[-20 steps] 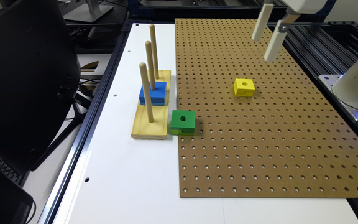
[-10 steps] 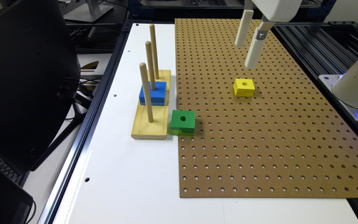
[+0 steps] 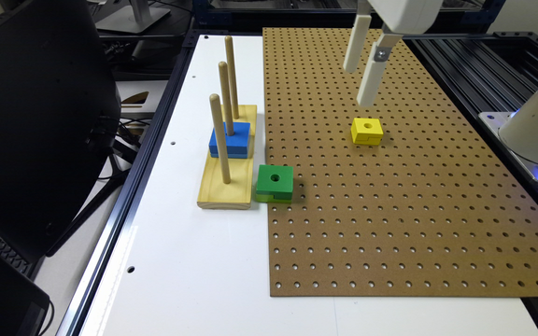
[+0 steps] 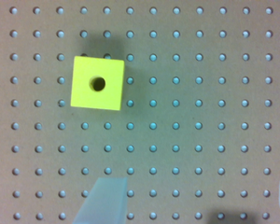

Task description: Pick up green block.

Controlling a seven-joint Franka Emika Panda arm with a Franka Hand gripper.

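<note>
A: What crowds the green block (image 3: 274, 181)?

B: At its 9 o'clock in the exterior view, the wooden peg base (image 3: 227, 176) sits just beside it, and the nearest peg (image 3: 220, 138) stands tall at about 10 o'clock. The blue block (image 3: 230, 139) sits on the middle peg at 11.

A: And the free sides?

B: From 12 through 6 o'clock there is bare pegboard (image 3: 390, 210). The yellow block (image 3: 367, 130) lies well apart at about 2 o'clock, under the gripper (image 3: 360, 84), whose fingers stand spread.
</note>
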